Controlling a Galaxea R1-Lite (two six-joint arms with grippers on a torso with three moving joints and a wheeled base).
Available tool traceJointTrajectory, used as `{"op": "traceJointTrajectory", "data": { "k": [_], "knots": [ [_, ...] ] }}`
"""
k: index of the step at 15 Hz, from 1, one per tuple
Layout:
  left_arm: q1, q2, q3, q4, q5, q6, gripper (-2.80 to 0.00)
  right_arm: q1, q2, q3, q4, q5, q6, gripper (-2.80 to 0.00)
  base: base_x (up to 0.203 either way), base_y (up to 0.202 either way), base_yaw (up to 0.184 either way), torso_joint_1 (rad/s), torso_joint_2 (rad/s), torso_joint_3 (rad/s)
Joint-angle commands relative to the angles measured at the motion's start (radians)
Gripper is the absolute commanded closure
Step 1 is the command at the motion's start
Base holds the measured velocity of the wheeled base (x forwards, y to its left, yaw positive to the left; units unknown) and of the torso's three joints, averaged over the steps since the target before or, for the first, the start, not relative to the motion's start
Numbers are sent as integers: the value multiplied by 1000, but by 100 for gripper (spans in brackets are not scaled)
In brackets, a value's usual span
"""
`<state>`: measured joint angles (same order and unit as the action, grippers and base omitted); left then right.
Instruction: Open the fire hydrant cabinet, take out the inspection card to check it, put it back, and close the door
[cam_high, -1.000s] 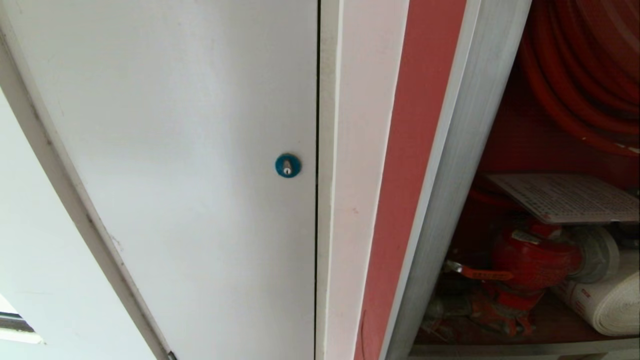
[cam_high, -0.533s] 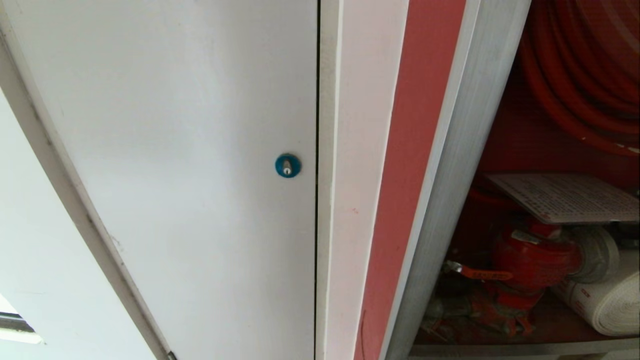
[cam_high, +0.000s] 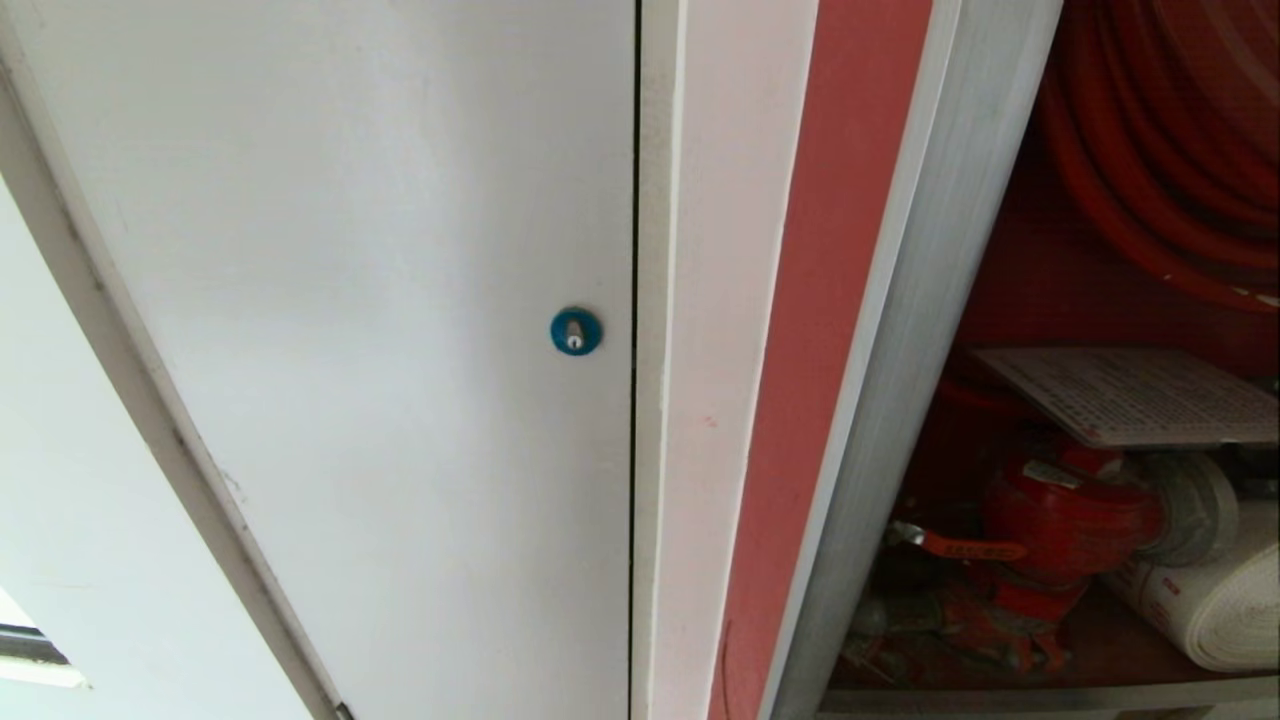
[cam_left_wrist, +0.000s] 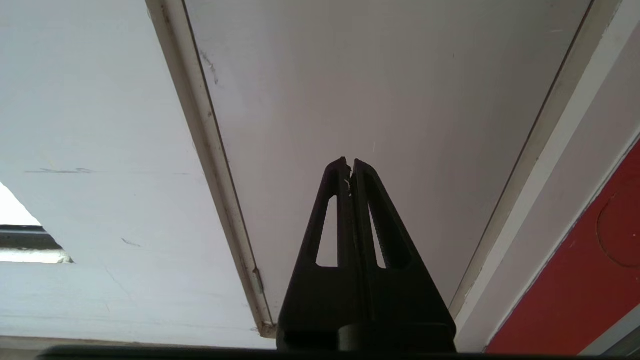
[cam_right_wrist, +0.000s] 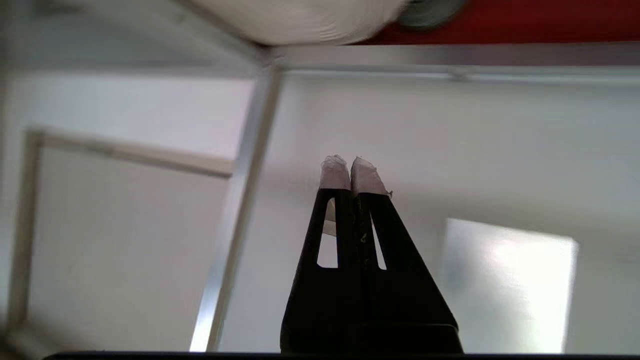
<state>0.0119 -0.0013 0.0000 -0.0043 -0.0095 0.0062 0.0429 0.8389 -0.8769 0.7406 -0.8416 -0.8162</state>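
Fine print on the inspection card (cam_high: 1135, 392) cannot be read; it lies at three o'clock inside the fire hydrant cabinet (cam_high: 900, 330), above the red valve (cam_high: 1070, 520). Both the left gripper (cam_left_wrist: 349, 162) and right gripper (cam_right_wrist: 349, 160) are seen with jaws closed, nothing held.

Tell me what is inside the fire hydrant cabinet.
Inside the cabinet: coiled red hose at top, the card lying flat on the red valve, and a white hose roll beside it. Whatever is beneath the card or further right cannot be seen.
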Motion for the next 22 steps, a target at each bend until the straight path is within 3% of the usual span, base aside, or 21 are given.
{"op": "traceJointTrajectory", "data": {
  "k": [1,6,9,11,14,16,22],
  "knots": [
    [0,0,3,0,0,0,0,-101,3,-12,4,137,-97,0,0,0,0,0,0,0],
    [0,0,3,0,0,0,0,-400,-14,-60,-88,674,-557,0,0,0,0,0,0,0],
    [0,0,3,0,0,0,0,-525,-24,-62,-183,891,-816,0,0,0,0,0,0,0],
    [0,0,3,0,0,0,0,-596,-30,-59,-255,936,-939,0,0,0,0,0,0,0],
    [0,0,3,0,0,0,0,-646,7,-34,-314,1005,-975,0,0,0,0,0,0,0],
    [0,0,3,0,0,0,0,-670,12,-29,-339,1010,-992,0,0,0,0,0,0,0],
    [0,0,3,0,0,0,0,-637,82,10,-388,1061,-981,0,0,0,0,0,0,0]
  ]
}}
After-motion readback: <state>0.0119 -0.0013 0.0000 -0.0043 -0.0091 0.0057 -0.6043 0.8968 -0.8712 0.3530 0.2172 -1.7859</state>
